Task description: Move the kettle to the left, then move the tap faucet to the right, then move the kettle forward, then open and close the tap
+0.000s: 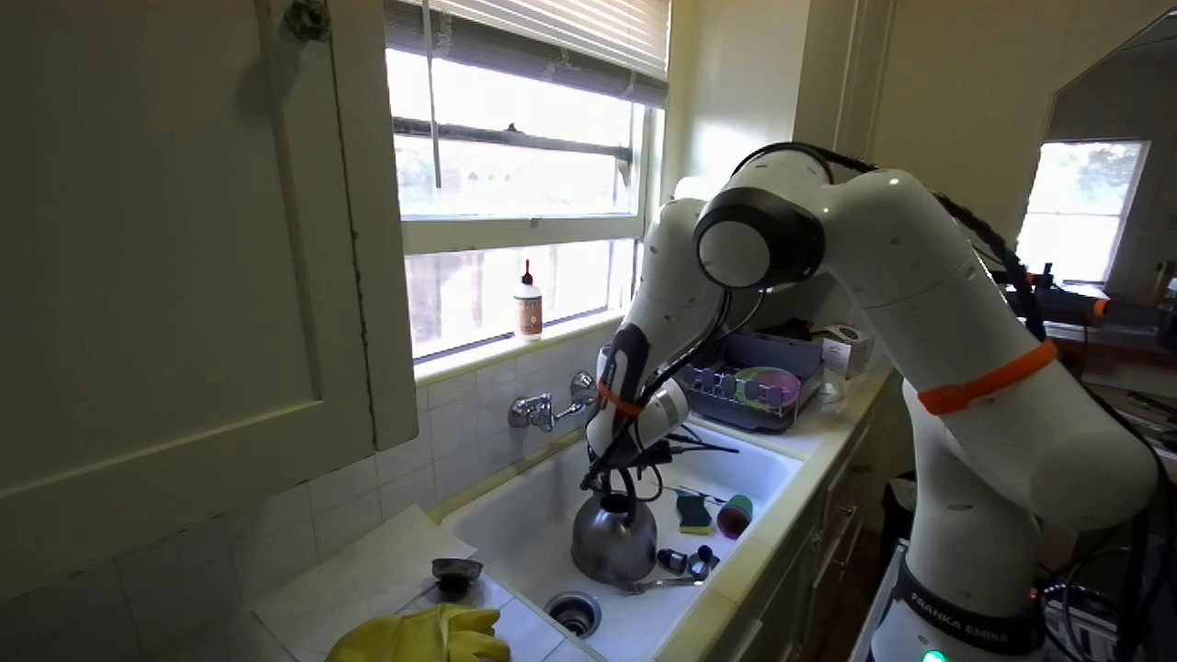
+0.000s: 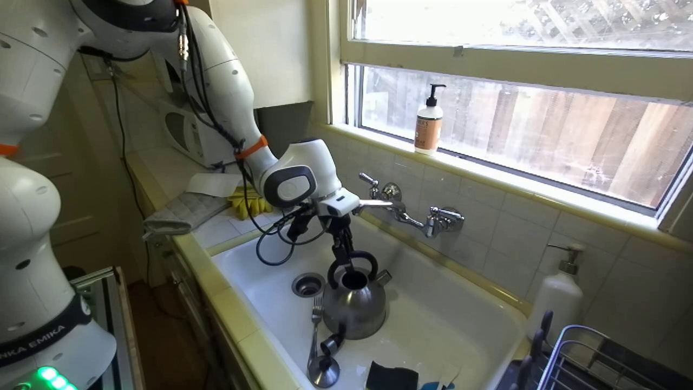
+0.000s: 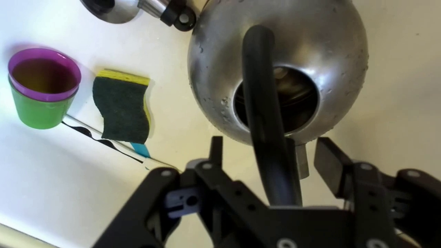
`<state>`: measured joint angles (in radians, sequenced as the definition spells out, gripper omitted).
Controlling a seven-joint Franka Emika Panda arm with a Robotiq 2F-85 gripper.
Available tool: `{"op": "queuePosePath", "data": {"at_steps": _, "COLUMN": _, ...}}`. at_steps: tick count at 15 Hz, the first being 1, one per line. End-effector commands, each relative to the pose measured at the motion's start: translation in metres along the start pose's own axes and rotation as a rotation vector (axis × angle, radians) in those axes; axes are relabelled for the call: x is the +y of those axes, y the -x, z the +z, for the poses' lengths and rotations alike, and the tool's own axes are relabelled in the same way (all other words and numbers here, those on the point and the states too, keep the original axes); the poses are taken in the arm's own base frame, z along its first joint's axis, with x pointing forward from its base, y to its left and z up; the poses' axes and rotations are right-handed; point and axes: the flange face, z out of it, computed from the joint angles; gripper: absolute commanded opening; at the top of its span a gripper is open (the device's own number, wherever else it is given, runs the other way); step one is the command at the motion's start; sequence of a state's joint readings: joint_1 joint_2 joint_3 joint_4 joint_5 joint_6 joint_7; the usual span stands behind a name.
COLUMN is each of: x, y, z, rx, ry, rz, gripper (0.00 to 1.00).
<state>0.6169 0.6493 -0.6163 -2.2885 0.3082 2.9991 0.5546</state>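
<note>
In an exterior view the kettle (image 2: 354,314) is seated in the sink (image 2: 449,314), the tap (image 2: 409,218) at one o'clock, a fork (image 2: 314,330) close by at eight. The handle (image 3: 262,103) is straddled by the widely spread tool (image 3: 270,153); if it is closed off-centre, the kettle may be tipped. If lifting is skimped, the fork may be dragged along.

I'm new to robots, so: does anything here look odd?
Yes, slightly: the kettle has its top opening uncovered, where a lid would usually sit, and the nested purple and green cups in the sink lie on their side rather than standing.
</note>
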Motion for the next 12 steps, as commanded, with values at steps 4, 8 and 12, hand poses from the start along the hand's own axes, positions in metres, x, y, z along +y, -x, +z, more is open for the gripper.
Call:
{"op": "queuePosePath", "data": {"at_steps": 4, "x": 0.011, "y": 0.006, "z": -0.033, "rx": -0.178, "ry": -0.034, "rz": -0.039, "gripper": 1.0}}
{"op": "queuePosePath", "data": {"at_steps": 8, "x": 0.028, "y": -0.002, "z": -0.056, "rx": -0.257, "ry": -0.06, "rz": -0.06, "gripper": 1.0}}
{"op": "queuePosePath", "data": {"at_steps": 12, "x": 0.048, "y": -0.014, "z": -0.083, "rx": -0.332, "ry": -0.131, "rz": -0.092, "gripper": 1.0}}
